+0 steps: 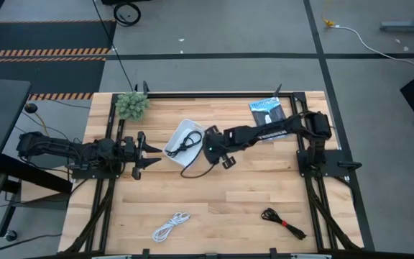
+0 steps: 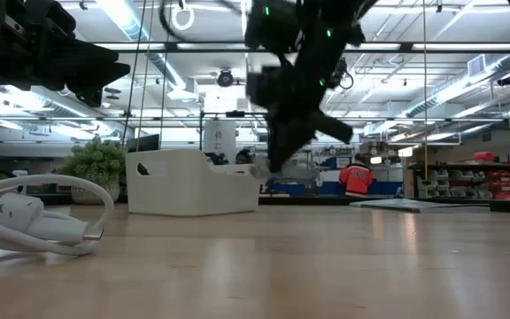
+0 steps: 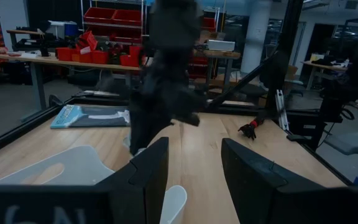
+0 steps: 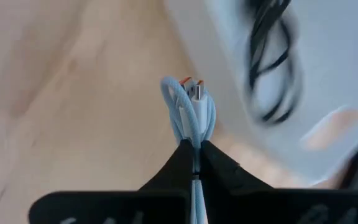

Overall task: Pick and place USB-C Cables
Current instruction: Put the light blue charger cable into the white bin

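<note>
Right hand [image 1: 208, 150], centre of the high frame, just right of the white tray [image 1: 180, 136]: fingers pinched tight on a pale cable [image 4: 193, 106]. A loose black cable [image 1: 187, 144] lies in the tray. White cable [image 1: 171, 226] at lower centre-left; black cable with red band [image 1: 282, 223] at lower right. Left hand [image 1: 148, 153] waits left of the tray, fingers partly open.

No legible text is found anywhere; white lettering on the right arm [image 1: 264, 132] cannot be made out.
</note>
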